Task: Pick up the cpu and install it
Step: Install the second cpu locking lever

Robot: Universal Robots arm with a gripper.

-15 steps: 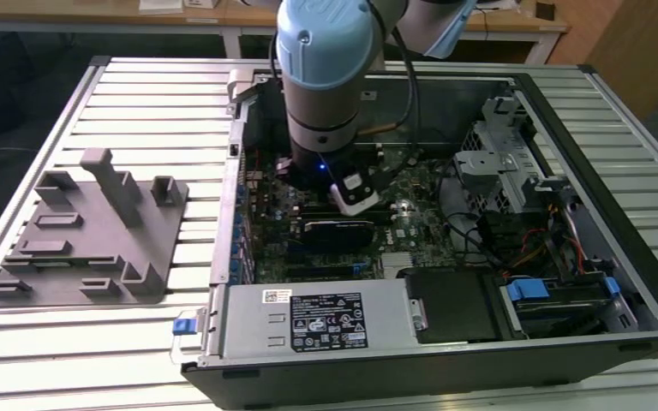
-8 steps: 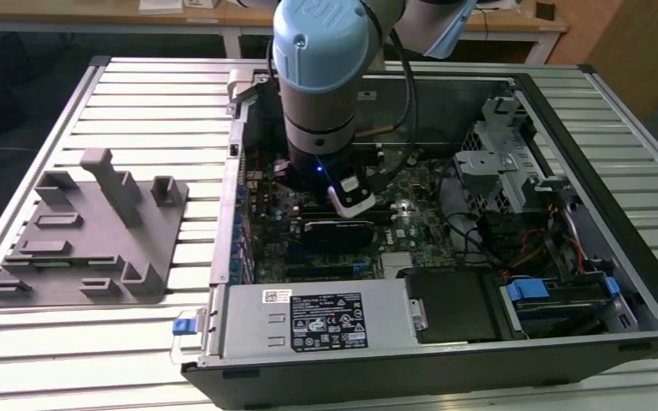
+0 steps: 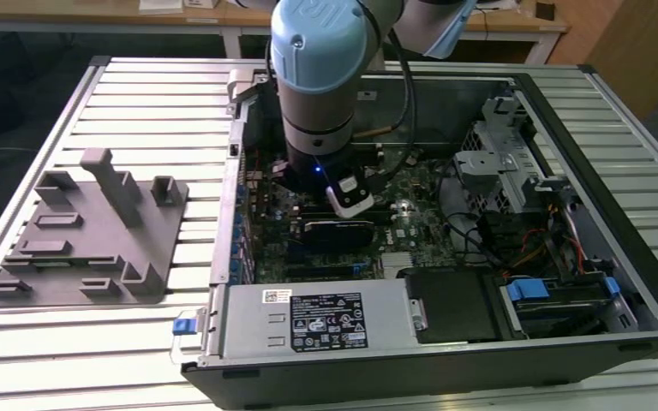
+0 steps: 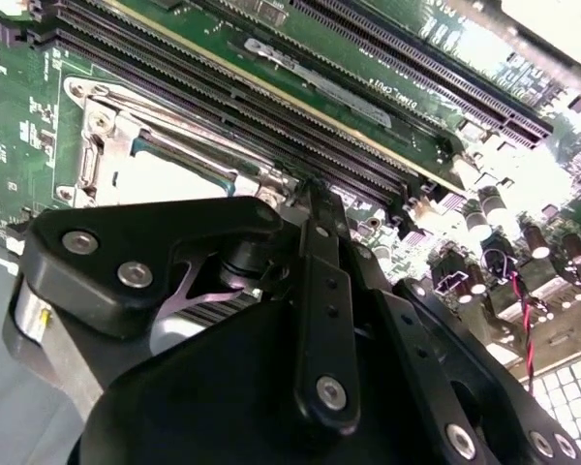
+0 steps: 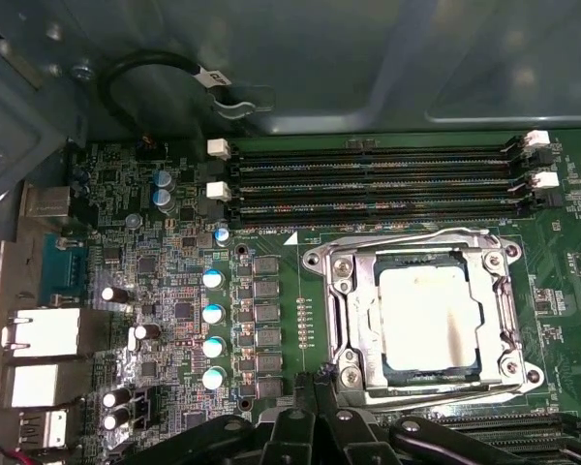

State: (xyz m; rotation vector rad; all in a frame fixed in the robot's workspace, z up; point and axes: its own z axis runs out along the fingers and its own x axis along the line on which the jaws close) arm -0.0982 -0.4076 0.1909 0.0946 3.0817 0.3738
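The flat square CPU with the shiny silver metal top [image 5: 429, 316] lay seated inside the motherboard socket's hinged silver metal frame [image 5: 339, 320], just beside the long black memory slots [image 5: 368, 179], and in the second wrist view the same pale chip [image 4: 169, 179] showed within that frame. The black gripper [image 5: 320, 383] hung just beside the socket's edge, apart from the CPU and holding nothing, its fingers shut. In the exterior view the blue-grey arm [image 3: 323, 77] reached down into the open black computer case [image 3: 603, 128], well apart from the grey plastic fixture block [image 3: 89, 231].
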